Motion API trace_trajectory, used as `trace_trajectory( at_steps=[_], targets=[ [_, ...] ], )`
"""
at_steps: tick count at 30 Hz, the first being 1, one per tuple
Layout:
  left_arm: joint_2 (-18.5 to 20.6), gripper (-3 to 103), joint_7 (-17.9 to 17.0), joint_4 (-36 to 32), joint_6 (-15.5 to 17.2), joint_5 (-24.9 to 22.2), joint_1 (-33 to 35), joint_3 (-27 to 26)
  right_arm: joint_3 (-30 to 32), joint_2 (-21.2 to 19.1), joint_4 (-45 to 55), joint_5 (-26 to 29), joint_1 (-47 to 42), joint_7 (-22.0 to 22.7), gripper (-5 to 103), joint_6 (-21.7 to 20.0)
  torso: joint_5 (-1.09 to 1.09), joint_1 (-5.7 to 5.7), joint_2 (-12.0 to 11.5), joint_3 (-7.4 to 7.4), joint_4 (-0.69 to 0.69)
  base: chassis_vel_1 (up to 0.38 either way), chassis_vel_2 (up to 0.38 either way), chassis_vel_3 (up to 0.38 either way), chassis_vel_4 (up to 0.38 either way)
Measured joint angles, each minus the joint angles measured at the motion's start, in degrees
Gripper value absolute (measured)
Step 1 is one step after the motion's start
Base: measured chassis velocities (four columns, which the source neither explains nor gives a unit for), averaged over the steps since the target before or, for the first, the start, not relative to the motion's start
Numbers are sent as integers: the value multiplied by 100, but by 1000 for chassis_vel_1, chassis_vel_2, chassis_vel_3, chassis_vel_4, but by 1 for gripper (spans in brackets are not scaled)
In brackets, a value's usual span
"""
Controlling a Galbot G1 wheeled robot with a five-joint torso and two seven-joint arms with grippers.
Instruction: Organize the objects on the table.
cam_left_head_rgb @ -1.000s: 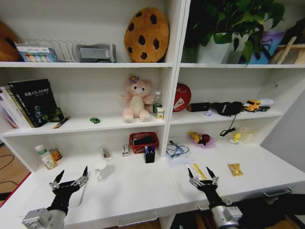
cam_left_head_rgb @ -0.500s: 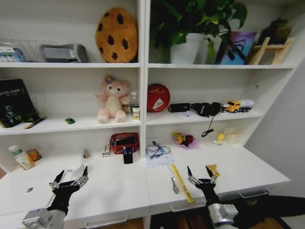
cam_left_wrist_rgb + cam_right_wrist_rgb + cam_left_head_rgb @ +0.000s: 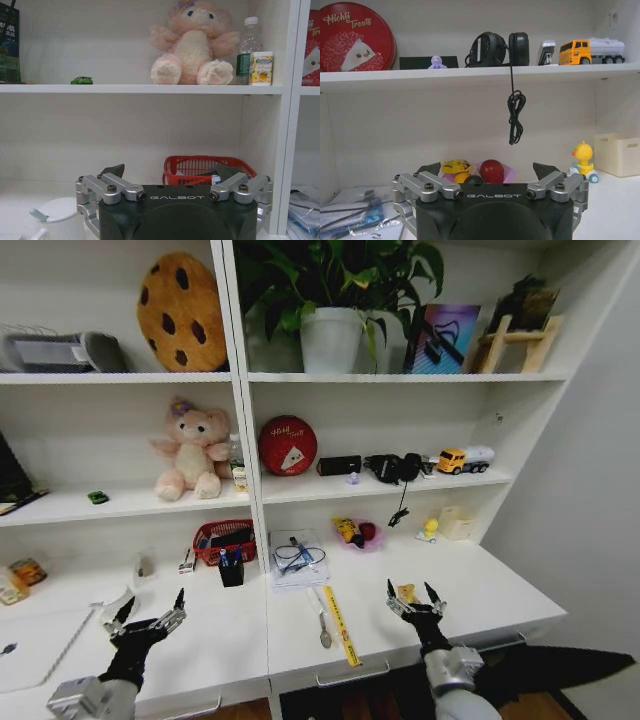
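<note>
Partly cropped laptop (image 3: 25, 645) at table (image 3: 230, 635) edge; green car (image 3: 97, 497) tiny

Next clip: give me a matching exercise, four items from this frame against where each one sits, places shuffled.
Items:
1. green toy car
2. laptop
3. red mesh basket
4. yellow ruler

Places:
A. desk top, far left
B. middle shelf, left bay
C. desk top, right of the divider
D. back of the desk, left of the divider

Pairs: 1-B, 2-A, 3-D, 4-C
</note>
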Motion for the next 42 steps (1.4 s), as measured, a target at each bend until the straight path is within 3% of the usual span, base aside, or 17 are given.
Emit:
trace_trajectory(
  at_steps=[5, 7, 9, 11, 13, 15, 16, 19, 24, 34, 38, 40, 42],
  targets=[
    [0, 100, -4, 0, 0, 0, 0, -3, 26, -89, -42, 36, 322, 361, 100, -412, 2, 1, 0, 0, 3, 18, 21, -8, -10],
    [0, 100, -4, 0, 0, 0, 0, -2, 258, -228, -78, 254, 278, 985, 100, -1268, 5, 1, -1, 1, -1, 0, 0, 0, 0],
    [0, 100, -3, 0, 0, 0, 0, -1, 361, -282, -146, 414, 234, 947, 100, -1515, 6, 1, -1, 1, -1, 0, 0, 0, 0],
    [0, 100, -3, 0, 0, 0, 0, -1, 550, -395, -271, 876, 243, 556, 100, -1851, 5, 0, 0, 1, -1, 0, 0, 0, 0],
    [0, 100, -2, 0, 0, 0, 0, -1, 596, -426, -324, 997, 273, 449, 100, -1915, 4, 1, -1, 0, -1, 0, 0, 0, 0],
    [0, 100, -2, 0, 0, 0, 0, -1, 740, -565, -630, 1340, 474, -73, 100, -2057, 5, 1, -1, 1, 1, 0, 0, 0, 0],
    [0, 100, -2, 0, 0, 0, 0, -1, 740, -565, -630, 1340, 474, -73, 100, -2057, 5, 1, -1, 1, 1, 0, 0, 0, 0],
    [0, 100, -3, 0, 0, 0, 0, -1, 827, -812, -1133, 1997, 891, -1017, 100, -2327, 5, 1, -1, 1, 1, 0, 0, 0, 0],
    [0, 100, -3, 0, 0, 0, 0, -1, 745, -905, -1402, 2388, 1273, -1355, 100, -2614, 4, 1, -1, 1, 1, 0, 0, 0, 0],
    [0, 100, -3, 0, 0, 0, 0, -1, 606, -900, -1727, 2253, 1414, -1247, 101, -2657, 4, 1, -1, 1, 0, 0, 0, 0, 0],
    [0, 100, -3, 0, 0, 0, 0, -1, 593, -897, -1805, 2030, 1408, -1268, 88, -2508, 4, 1, -1, 1, 0, 0, 0, 0, 0],
    [0, 100, -3, 0, 0, 0, 0, -1, 589, -894, -1815, 2023, 1412, -1269, 88, -2500, 4, 1, -1, 1, 0, 0, 0, 0, 0],
    [0, 100, -3, 0, 0, 0, 0, -1, 587, -888, -1859, 1993, 1427, -1272, 71, -2469, 4, 1, -1, 1, 0, 0, 0, 0, 0]
  ],
)
